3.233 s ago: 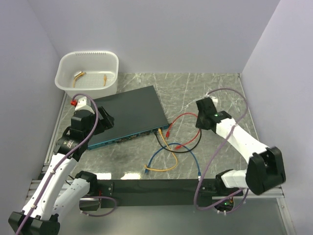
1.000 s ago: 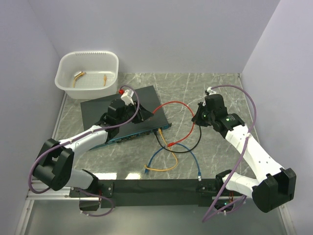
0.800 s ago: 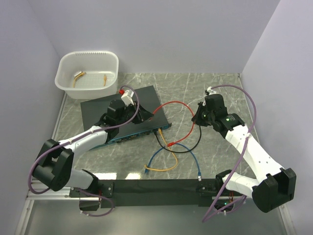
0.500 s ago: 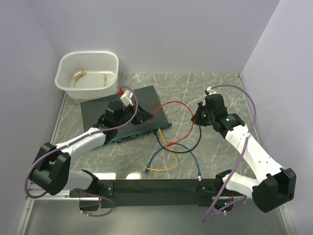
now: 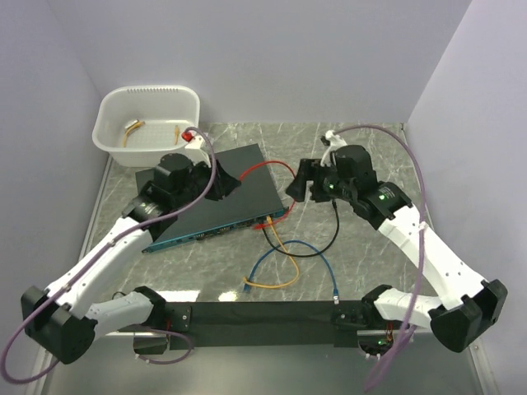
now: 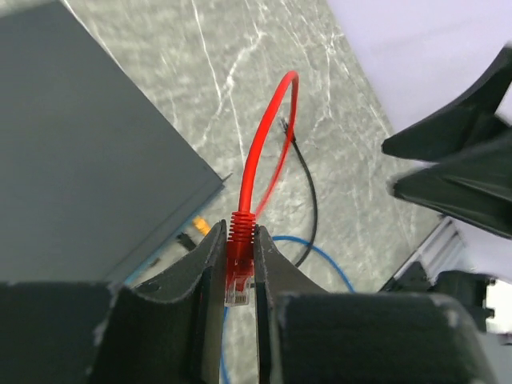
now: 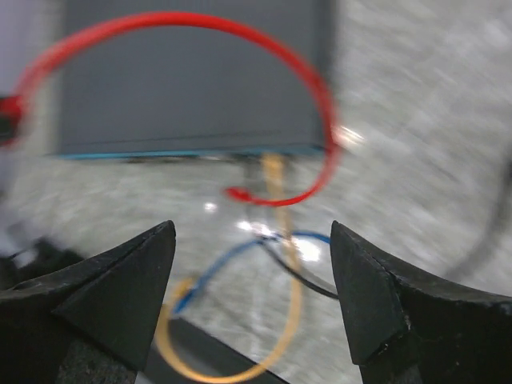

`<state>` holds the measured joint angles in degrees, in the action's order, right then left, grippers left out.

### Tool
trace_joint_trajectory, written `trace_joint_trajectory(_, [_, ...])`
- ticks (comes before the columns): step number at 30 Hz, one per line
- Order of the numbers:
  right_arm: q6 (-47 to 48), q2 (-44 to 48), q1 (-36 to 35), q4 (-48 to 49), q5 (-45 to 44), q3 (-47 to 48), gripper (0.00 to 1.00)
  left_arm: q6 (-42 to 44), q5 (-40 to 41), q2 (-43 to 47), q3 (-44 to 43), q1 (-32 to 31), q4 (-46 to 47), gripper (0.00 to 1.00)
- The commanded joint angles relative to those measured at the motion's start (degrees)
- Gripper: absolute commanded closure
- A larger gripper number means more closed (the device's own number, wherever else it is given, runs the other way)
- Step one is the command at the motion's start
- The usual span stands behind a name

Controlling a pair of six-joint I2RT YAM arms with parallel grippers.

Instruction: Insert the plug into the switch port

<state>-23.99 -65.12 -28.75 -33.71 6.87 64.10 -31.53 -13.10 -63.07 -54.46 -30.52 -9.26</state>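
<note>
Left arm up from the near left corner, forearm slanting in, wrist bent over the flat black metal box. The left tool is pinching the red ribbed plastic plug, dark fingers pressed flat on both sides, clear tip facing the wrist camera. The plug is up in the air over the box's right end, apart from the row of small square switch ports on the narrow teal-blue face turned to the near edge. A glossy red cable arcs away from the plug.

Right arm now: elbow out by the right edge, forearm angled back toward the middle. The right tool hangs spread wide with nothing between its black wedge-shaped fingers.

Below lies the grey-green marbled tabletop, where a blue cable, a yellow cable and a black cable loop loosely. A rounded white plastic tub sits in the far left corner.
</note>
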Motion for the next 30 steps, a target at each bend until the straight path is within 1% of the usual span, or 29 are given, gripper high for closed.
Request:
trace_joint_trajectory(1, [1.4,0.44,-4.02,7.5,12.93,6.91,0.15,9.45,1.77,3.47,-5.65,-0.41,-11.89,1.0])
trace_joint_trajectory(4, [0.44,-2.46,-4.91,12.25,22.36,10.78,0.15,14.73,0.54,5.67,-8.21,-0.68,-17.0,0.99])
trace_joint_trajectory(5, [0.0,-3.42,-4.91,13.31,27.35,12.61,0.14,17.09,0.36,6.89,-8.47,-0.76,-17.81,1.0])
trace_joint_trajectory(7, [-0.45,-6.58,-4.91,14.81,30.99,15.17,0.14,19.21,0.01,8.13,-8.3,-0.85,-19.56,0.99])
trace_joint_trajectory(8, [-0.45,-7.73,-4.91,15.08,34.14,17.71,0.14,20.27,-0.43,9.53,-7.78,-0.85,-20.7,1.0])
trace_joint_trajectory(10, [0.43,-11.42,-4.91,14.21,36.18,20.7,0.14,21.68,-0.35,11.9,-6.55,-2.52,-19.49,1.0])
trace_joint_trajectory(11, [0.87,-12.82,-4.91,13.42,37.24,24.11,0.14,22.38,-0.95,14.35,-5.32,-3.13,-18.18,0.99])
trace_joint_trajectory(14, [2.19,-20.11,-4.91,8.5,42.51,32.47,0.15,23.17,-1.22,17.53,-4.08,-3.67,-17.55,0.99])
trace_joint_trajectory(15, [1.76,-23.79,-4.91,7.01,44.78,34.5,0.15,23.35,-1.4,18.24,-3.9,-3.67,-17.46,0.99])
trace_joint_trajectory(16, [0.79,-25.39,-4.91,6.91,46.37,36.17,0.18,23.62,-1.57,18.85,-3.38,-3.75,-17.38,1.0])
trace_joint_trajectory(17, [-0.52,-27.58,-5.08,7.78,48.39,36.19,0.19,23.88,-1.75,19.9,-3.2,-3.84,-17.11,0.99])
trace_joint_trajectory(19, [-4.04,-28.91,-5.61,10.93,52.44,34.62,0.23,24.23,-2.1,20.88,-2.85,-3.84,-16.76,1.0])
trace_joint_trajectory(22, [-5.54,-29.8,-7.01,12.7,54.81,31.98,0.26,24.67,-1.23,22.63,-2.41,-4.02,-16.58,1.0])
trace_joint_trajectory(27, [-9.05,-28.13,-9.04,17.18,57.64,26.53,0.3,24.94,0.45,24.04,-1.97,-4.11,-15.88,0.99])
trace_joint_trajectory(30, [-10.55,-27.51,-9.48,18.95,58.51,24.06,0.37,24.76,0.97,24.31,-1.53,-4.19,-15.53,0.99])
